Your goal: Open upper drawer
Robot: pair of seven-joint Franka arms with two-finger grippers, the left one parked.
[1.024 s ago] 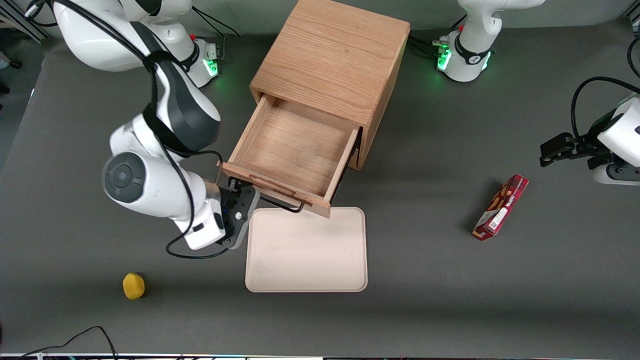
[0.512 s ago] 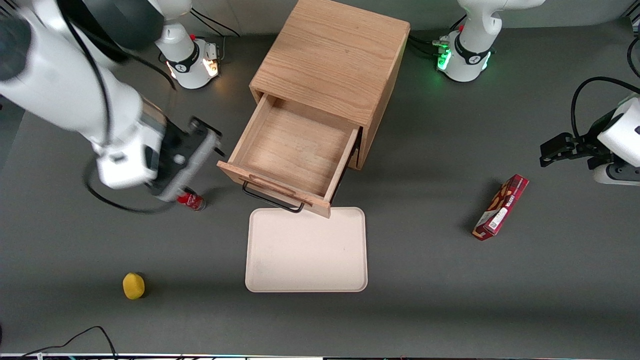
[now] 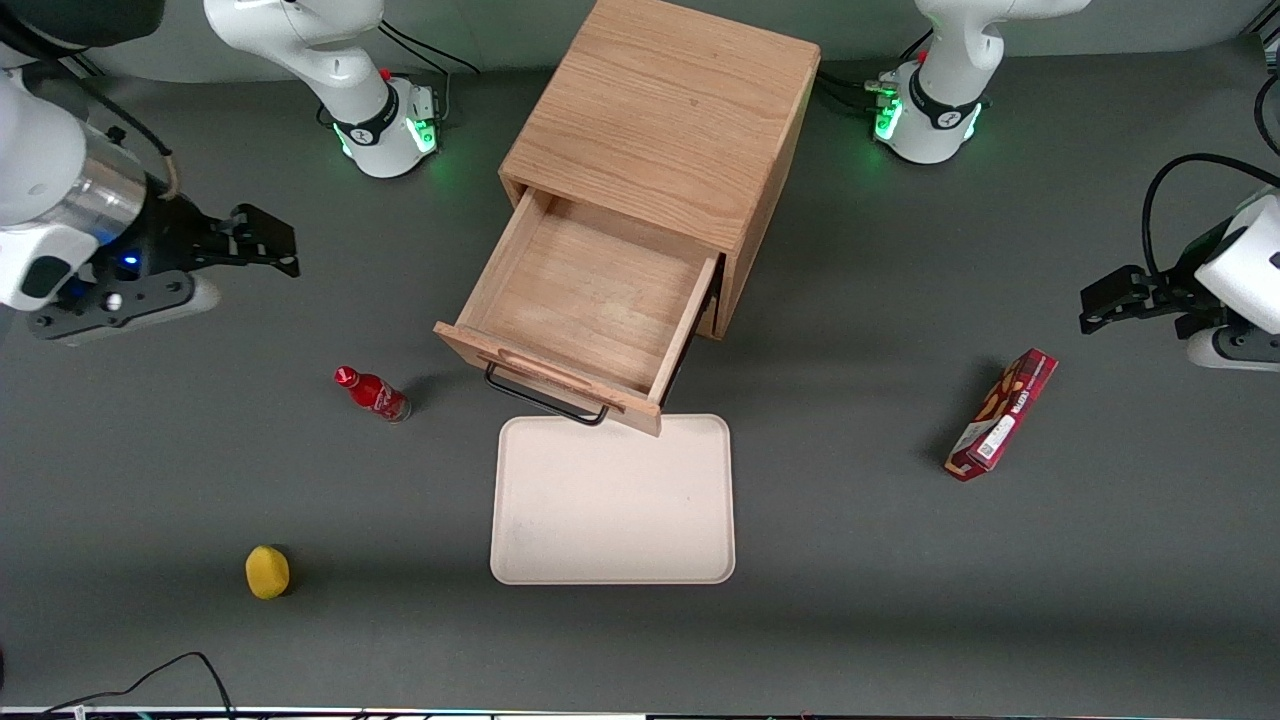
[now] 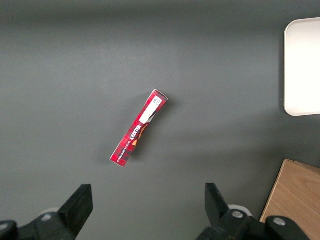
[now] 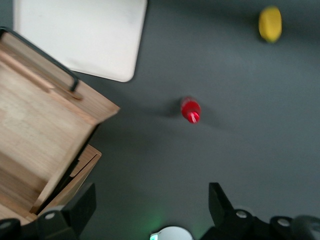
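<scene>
Upper drawer (image 3: 585, 305) pulled well out, job seemingly done; hence gripper (image 3: 272, 240) high, fingers apart, well clear toward working arm's end

Your right arm is hanging raised above the working arm's end of the table, its white forearm and silver wrist ring leading to the black gripper (image 3: 262, 240). The gripper is pointing almost straight down at the table, and its two black fingers (image 3: 270, 228) are standing spread apart with nothing between them. In the right wrist view you are looking straight down past the gripper (image 5: 152, 202), and both fingers (image 5: 220, 200) are showing wide apart, closing on nothing and touching nothing.
</scene>
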